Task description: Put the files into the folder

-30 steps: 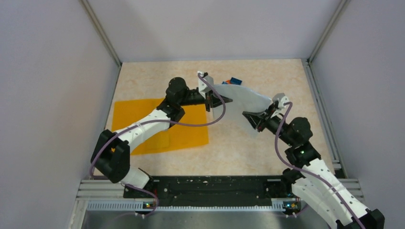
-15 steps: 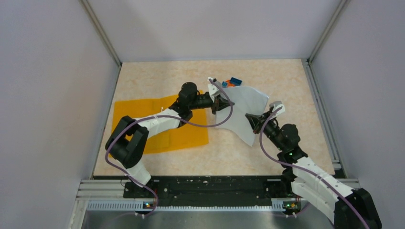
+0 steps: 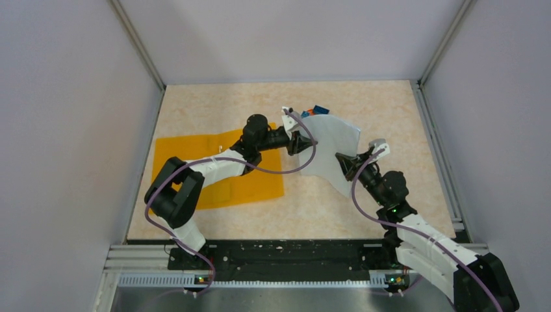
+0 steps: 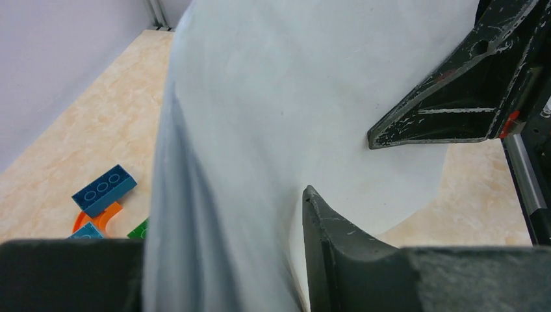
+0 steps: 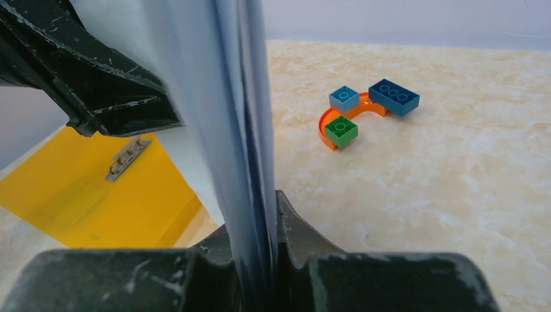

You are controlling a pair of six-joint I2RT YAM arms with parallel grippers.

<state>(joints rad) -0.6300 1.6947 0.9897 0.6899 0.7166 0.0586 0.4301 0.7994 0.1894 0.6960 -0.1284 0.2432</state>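
Both arms stretch inward, left claw [image 3: 300, 142] partly open, right claw [image 3: 344, 162] clamped.

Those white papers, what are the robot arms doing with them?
Both arms are holding the stack of white sheets up between them: the left gripper is partly open around one edge, the right gripper pinches another. The orange folder lies open on the table to the left, its metal clip showing. The sheets are not in it yet.

files [image 3: 331, 146]: plain white, greyer in shadow
folder [image 3: 185, 148]: orange-yellow
clip [image 5: 128, 158]: silver
worktop [image 3: 364, 97]: beige, marbled
long block [image 5: 394, 96]: dark blue
small block [image 5: 344, 98]: light blue
square block [image 5: 341, 129]: green
curved piece [image 5: 323, 121]: orange
fingers [image 4: 448, 104]: black, scuffed white
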